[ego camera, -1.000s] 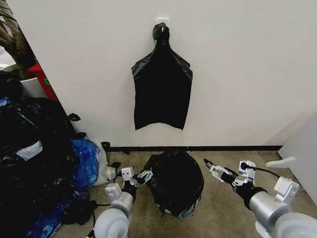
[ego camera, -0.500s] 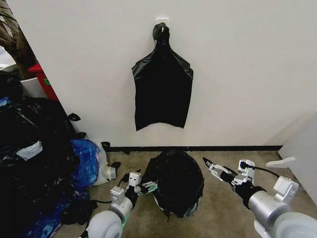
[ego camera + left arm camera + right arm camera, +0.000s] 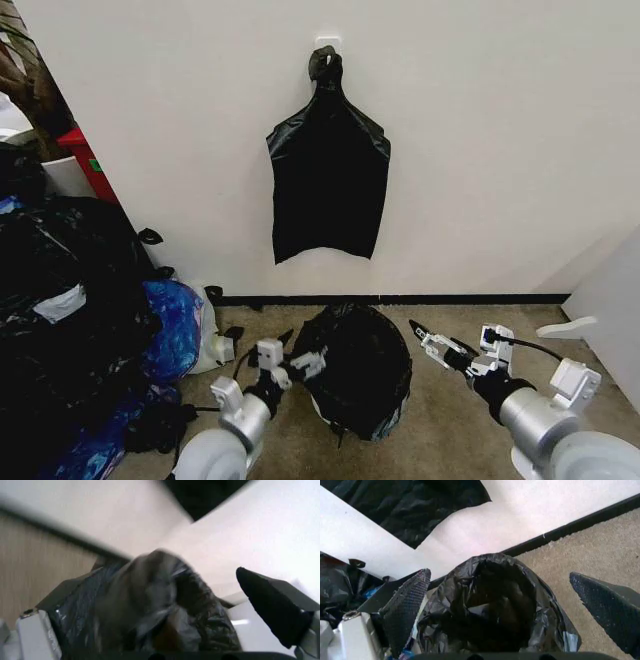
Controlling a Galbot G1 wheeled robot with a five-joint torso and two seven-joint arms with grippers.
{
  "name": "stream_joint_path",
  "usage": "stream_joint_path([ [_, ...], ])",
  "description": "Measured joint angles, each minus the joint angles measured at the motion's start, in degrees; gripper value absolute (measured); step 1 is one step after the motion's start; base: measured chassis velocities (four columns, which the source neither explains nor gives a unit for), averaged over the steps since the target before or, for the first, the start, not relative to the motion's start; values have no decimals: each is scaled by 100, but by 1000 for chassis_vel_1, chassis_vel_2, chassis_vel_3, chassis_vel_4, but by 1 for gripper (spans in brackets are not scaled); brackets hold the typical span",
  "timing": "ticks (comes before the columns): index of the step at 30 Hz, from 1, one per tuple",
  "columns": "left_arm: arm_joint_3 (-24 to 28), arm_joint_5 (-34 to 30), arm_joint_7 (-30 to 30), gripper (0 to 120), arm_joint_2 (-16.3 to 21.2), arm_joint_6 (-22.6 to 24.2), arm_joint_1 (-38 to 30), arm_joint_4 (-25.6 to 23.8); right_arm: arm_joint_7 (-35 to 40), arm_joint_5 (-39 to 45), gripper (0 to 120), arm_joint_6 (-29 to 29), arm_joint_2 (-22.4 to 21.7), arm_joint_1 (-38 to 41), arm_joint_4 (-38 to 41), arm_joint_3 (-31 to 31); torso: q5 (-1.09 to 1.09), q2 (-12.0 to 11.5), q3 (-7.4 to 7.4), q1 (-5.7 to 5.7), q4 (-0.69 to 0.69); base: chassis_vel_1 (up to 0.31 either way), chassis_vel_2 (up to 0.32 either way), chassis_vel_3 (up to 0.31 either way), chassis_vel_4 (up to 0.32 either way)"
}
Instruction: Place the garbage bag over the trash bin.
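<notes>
Covering the trash bin [image 3: 322,408] on the carpet by the wall, the garbage bag [image 3: 358,370] is glossy, crinkled black, bin's white showing low. Left gripper [image 3: 296,364] spread at its left edge; right gripper [image 3: 428,337] spread, just right, apart.

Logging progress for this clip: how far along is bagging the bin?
Mostly done: the garbage bag already drapes over the trash bin, whose white wall peeks out low on one side. In hand: the left gripper is open at the bag's edge, the right gripper open beside it. Left: pulling the bag down over that exposed wall.
</notes>
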Motion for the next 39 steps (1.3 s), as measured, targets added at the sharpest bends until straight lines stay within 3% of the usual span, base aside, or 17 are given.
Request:
stream_joint_path([
  [1,-33,-133,-45,100,-13,50,-14,16,0,6,100,0,3,-6,0,4,0,0,0,0,0,0,0,0,0],
  [3,-533,-1106,-80,100,-65,836,-56,111,17,145,100,2,26,-12,-24,41,-1,0,0,0,-1,0,0,0,0],
  [4,-533,-1106,-80,100,-65,836,-56,111,17,145,100,2,26,-12,-24,41,-1,0,0,0,-1,0,0,0,0],
  [6,-964,-1584,208,100,-35,1566,-60,192,49,241,100,4,49,1,-93,59,2,0,0,0,2,0,0,0,0],
  [15,-1681,-1401,1489,100,223,2617,-184,767,6,277,100,9,108,83,-329,-7,0,0,0,0,0,0,0,0,0],
  [22,-1734,-1347,1793,100,264,2672,-322,1402,-16,266,100,25,71,43,-375,22,0,0,0,0,0,0,0,0,0],
  [25,-1519,-1157,2025,100,250,2716,-438,1725,-23,264,100,38,2,67,-400,32,0,0,0,0,1,0,0,0,0],
  [31,-1124,-650,2075,100,199,2683,-611,2066,-85,246,100,50,-35,148,-421,33,1,0,0,0,1,0,0,0,0],
  [39,-890,-498,1929,100,133,2584,-688,2205,-150,182,100,84,-33,122,-480,59,1,0,0,0,0,0,0,0,0],
])
